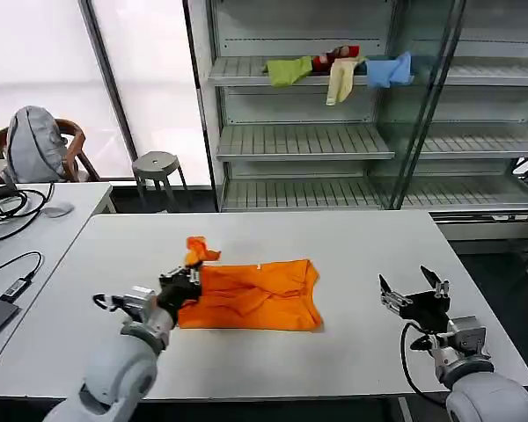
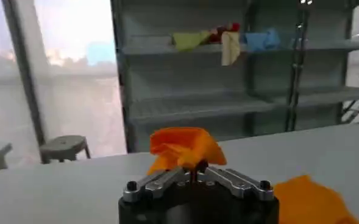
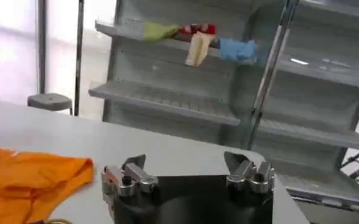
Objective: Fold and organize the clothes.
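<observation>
The clothes, one bright orange T-shirt (image 1: 257,296), lie partly folded in the middle of the white table (image 1: 352,255). My left gripper (image 1: 192,271) is at the shirt's left end, shut on a bunch of orange fabric (image 2: 185,146) that it lifts off the table; the raised flap (image 1: 199,251) stands above the fingers. My right gripper (image 1: 414,286) hovers open over the bare table to the right of the shirt, nothing between its fingers (image 3: 130,173). In the right wrist view the shirt's right edge (image 3: 39,182) lies off to one side of that gripper.
A grey shelf rack (image 1: 352,141) stands behind the table, with green, cream, red and blue cloths (image 1: 339,69) on an upper shelf. A stool (image 1: 156,164) is at the back left. A second table (image 1: 35,220) on the left carries cables.
</observation>
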